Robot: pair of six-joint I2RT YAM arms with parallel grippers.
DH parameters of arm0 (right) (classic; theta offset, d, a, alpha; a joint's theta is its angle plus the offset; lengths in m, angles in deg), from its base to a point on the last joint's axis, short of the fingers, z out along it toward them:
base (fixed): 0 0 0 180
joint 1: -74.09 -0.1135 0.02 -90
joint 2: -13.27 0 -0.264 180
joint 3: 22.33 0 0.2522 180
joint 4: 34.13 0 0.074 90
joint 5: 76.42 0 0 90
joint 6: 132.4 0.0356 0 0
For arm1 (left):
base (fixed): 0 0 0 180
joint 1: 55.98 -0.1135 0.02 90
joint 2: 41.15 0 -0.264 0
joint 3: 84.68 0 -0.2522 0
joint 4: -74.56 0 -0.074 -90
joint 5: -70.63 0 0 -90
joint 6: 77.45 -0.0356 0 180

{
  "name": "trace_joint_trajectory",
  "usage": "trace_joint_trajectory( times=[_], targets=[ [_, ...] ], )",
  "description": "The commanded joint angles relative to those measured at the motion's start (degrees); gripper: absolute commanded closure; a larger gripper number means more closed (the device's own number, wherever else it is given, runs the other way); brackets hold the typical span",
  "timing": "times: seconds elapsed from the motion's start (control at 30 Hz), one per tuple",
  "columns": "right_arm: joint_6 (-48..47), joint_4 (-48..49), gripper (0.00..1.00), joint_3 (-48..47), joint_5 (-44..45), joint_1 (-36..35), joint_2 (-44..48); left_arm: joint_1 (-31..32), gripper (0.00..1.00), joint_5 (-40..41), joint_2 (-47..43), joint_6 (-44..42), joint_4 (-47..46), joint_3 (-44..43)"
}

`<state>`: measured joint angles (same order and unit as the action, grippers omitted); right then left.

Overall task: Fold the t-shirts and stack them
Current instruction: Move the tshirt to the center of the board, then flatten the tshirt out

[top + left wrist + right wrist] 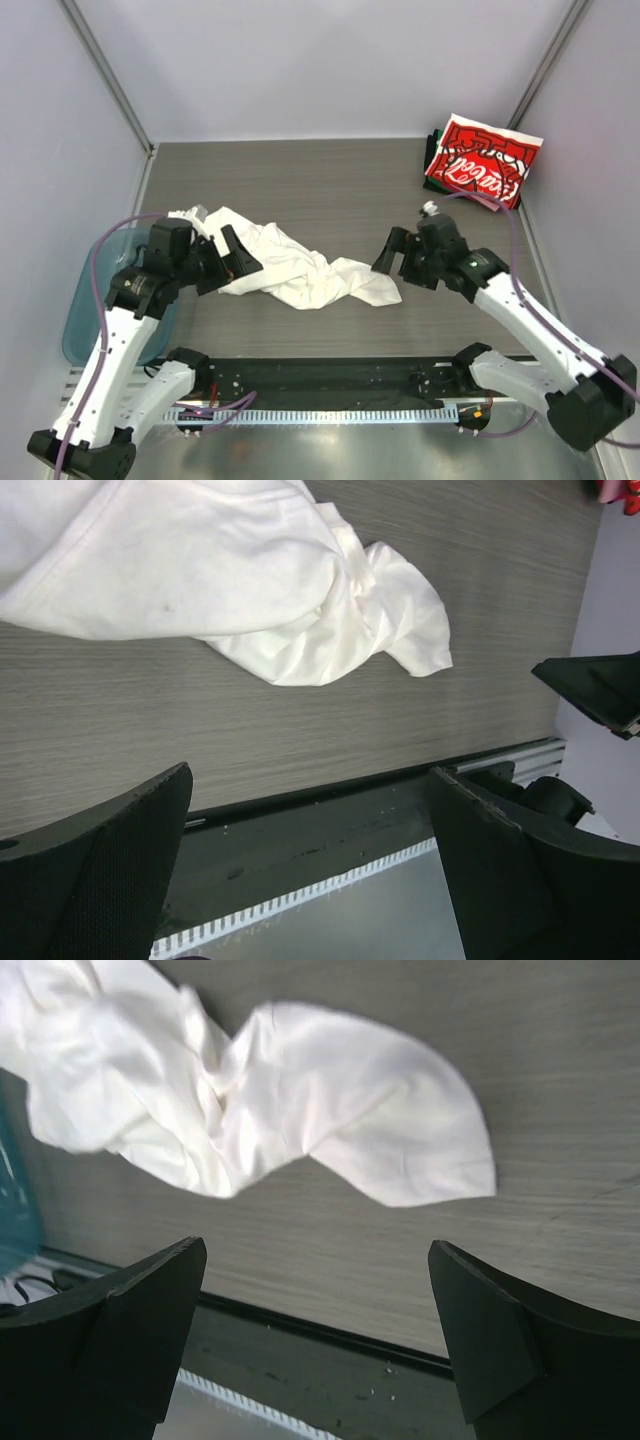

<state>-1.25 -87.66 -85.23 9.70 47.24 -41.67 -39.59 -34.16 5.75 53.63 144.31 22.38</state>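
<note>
Arm bases at near edge; teal bin (80,320) beside left arm. Left gripper (236,258) stood with jaws wide, empty, at left end of white t-shirt (290,262). Right gripper (392,256) likewise wide, empty, just beside shirt's right tip. Shirt lay crumpled and twisted in middle of table (330,185), between grippers. Far right corner: folded stack, red shirt (482,160) on top. Likely step: spreading shirt flat. Best to pinch single-layer edges at opposite ends, untwist, pull apart evenly.
</note>
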Motion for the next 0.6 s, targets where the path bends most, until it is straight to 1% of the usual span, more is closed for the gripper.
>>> trace_joint_trajectory(
  times=[0.0,0.07,0.1,0.17,0.23,0.27,0.37,0.47,0.57],
  targets=[
    [3.2,6.1,0.00,1.9,-0.6,-6.1,-5.0,0.1,0.00,2.0,1.6,-0.7,-3.3,5.8],
    [3.9,7.1,0.00,2.1,2.5,-10.1,-8.0,0.0,0.00,4.1,2.3,0.3,-5.2,7.8],
    [4.3,7.6,0.00,2.2,3.1,-10.8,-9.6,0.0,0.00,5.7,2.7,0.6,-5.6,9.2],
    [4.6,10.5,0.00,3.2,2.7,-11.6,-12.8,0.1,0.00,11.6,3.6,1.8,-5.5,9.9],
    [4.6,12.9,0.00,4.1,2.7,-11.8,-15.0,0.1,0.01,14.4,5.1,3.5,-5.9,11.2],
    [4.6,13.4,0.00,4.4,3.3,-11.8,-15.8,0.0,0.02,18.6,5.7,4.7,-6.3,12.0],
    [3.5,14.9,0.00,4.5,3.6,-11.7,-19.6,-0.1,0.02,23.3,8.8,8.0,-8.3,14.3],
    [3.1,17.6,0.00,4.6,3.0,-11.8,-23.5,-0.1,0.01,25.2,11.9,9.6,-12.7,16.6],
    [2.4,19.6,0.00,4.2,2.6,-11.8,-27.1,-0.4,0.02,25.2,16.0,10.8,-19.2,18.6]
  ],
)
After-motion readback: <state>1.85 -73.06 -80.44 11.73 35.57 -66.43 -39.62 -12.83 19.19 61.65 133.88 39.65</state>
